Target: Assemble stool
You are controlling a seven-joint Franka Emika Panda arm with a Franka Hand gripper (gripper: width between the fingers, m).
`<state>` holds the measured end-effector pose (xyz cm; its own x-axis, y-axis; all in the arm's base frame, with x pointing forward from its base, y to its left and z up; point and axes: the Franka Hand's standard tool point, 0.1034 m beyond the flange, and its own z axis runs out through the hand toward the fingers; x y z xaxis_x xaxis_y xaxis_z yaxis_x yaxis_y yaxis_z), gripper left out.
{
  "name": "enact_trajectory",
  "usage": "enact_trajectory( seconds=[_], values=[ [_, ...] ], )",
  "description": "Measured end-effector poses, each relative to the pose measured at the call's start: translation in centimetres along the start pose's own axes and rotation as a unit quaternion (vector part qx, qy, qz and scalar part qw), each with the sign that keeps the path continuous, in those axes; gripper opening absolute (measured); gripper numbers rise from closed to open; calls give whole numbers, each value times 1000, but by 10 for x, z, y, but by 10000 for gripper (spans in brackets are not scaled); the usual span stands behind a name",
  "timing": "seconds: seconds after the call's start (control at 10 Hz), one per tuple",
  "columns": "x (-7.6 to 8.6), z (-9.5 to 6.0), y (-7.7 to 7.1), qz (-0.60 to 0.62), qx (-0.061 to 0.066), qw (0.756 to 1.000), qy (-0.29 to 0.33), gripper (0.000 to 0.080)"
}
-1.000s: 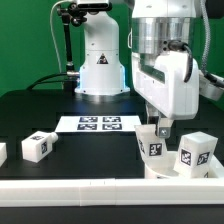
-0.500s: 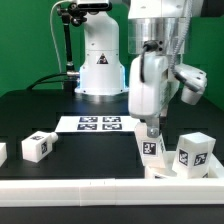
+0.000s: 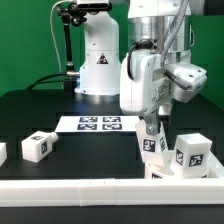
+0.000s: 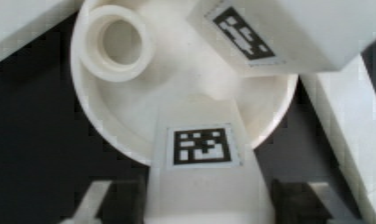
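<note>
White plastic stool kit, part built, near the black table's (image 3: pixel 30 112) front rail (image 3: pixel 90 188), on the exterior view's right.
Round seat (image 4: pixel 132 100) lies flat with two legs on it: one upright leg (image 3: pixel 195 152) and one leg under the arm (image 4: pixel 203 150). A loose leg (image 3: pixel 37 146) sits well apart on the exterior view's left. Gripper (image 3: pixel 151 130) straddles the leg under the arm. In the wrist view that leg sits between the fingers (image 4: pixel 107 200), and the jaws read as closed on it. The parts look stiff, light and smooth, likely slippery. Best hold, I judge, is across a leg's flat sides, low and square.
</note>
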<state>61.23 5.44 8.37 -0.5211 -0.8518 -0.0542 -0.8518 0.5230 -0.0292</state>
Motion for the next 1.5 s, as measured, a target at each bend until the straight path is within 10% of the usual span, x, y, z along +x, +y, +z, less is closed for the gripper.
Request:
enact_trajectory(
  seconds=[0.2, 0.3, 0.5, 0.8, 1.2, 1.5],
  values=[
    [0, 0, 0, -20, 0, 1000, 0, 340],
    [2, -3, -1, -54, -2, 999, 0, 580],
    [19, -27, -12, -132, -6, 991, -7, 629],
    [50, -34, -30, -186, -2, 983, 0, 649],
    [51, -32, -29, -201, -3, 980, 1, 649],
    [85, -22, -31, -366, -16, 930, 14, 649]
  ],
)
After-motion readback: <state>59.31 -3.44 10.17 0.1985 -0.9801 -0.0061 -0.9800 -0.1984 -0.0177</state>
